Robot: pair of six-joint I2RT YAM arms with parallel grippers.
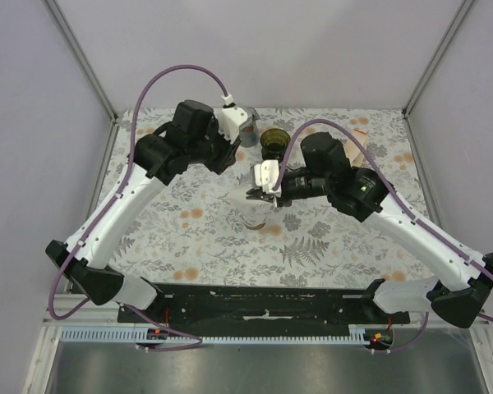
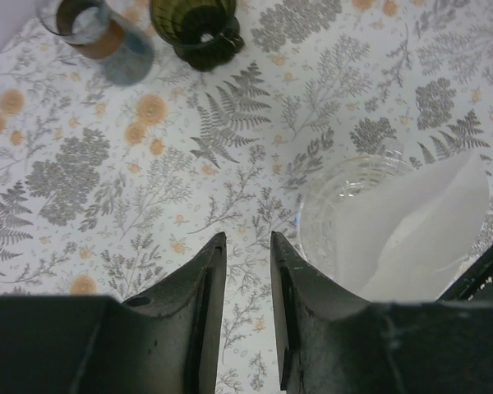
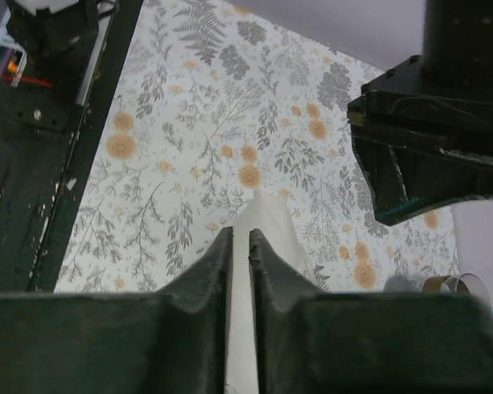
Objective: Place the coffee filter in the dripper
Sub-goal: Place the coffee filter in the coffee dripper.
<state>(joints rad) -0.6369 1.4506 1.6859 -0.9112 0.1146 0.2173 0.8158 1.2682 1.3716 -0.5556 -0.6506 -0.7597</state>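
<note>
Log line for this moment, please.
right gripper: shut on coffee filter, at glass carafe | left gripper: open, empty | dripper: no filter yet

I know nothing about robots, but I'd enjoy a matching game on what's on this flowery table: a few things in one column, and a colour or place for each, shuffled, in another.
Things:
1. paper filter
2. dripper
3. jar
4. carafe

Descriptions:
A. dark green, next to the jar
B. clear glass, no band, near the table's middle
C. white, pinched by the right gripper
D. brown band around it

Pairs: 1-C, 2-A, 3-D, 4-B.
</note>
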